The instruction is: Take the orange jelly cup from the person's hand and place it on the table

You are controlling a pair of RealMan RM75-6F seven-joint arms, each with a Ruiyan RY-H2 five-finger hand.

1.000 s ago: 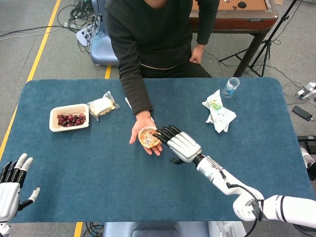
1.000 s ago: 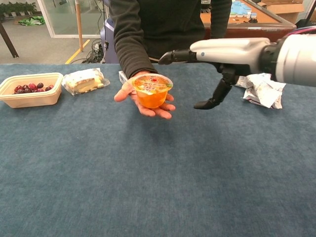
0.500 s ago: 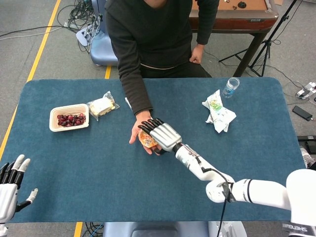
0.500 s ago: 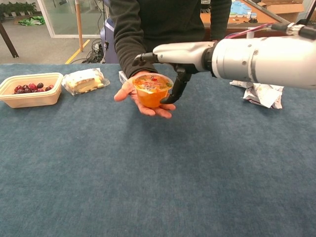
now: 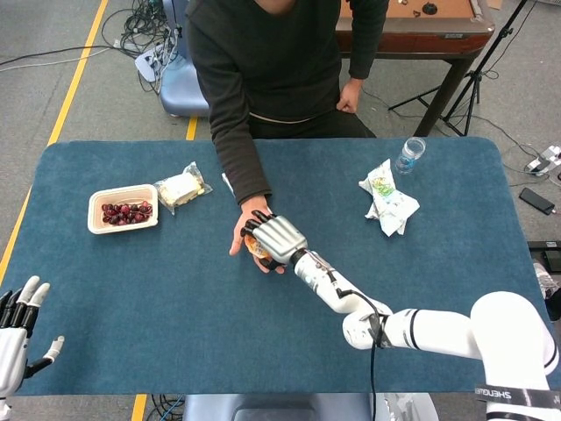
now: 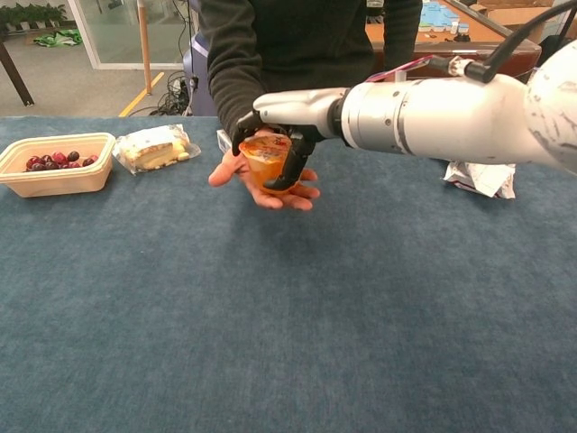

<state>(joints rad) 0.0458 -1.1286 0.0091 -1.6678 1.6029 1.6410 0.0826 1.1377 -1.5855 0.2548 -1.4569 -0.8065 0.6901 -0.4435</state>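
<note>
The orange jelly cup point(image 6: 267, 163) sits on the person's upturned palm point(image 6: 270, 195) over the middle of the blue table point(image 6: 270, 343). My right hand point(image 6: 290, 115) reaches in from the right and grips the cup, dark fingers curled over its far rim and thumb down its near side. In the head view my right hand point(image 5: 277, 239) covers nearly all of the cup point(image 5: 253, 249). My left hand point(image 5: 16, 326) hovers at the table's near left corner, fingers spread, holding nothing.
A tray of cherries point(image 5: 123, 209) and a wrapped sandwich point(image 5: 181, 188) lie at the left. A crumpled wrapper point(image 5: 386, 197) and a water bottle point(image 5: 409, 154) lie at the far right. The person sits at the far edge.
My right hand has moved left from beside the cup to over it, and its fingers have curled down around the cup. The left hand has stayed in place.
</note>
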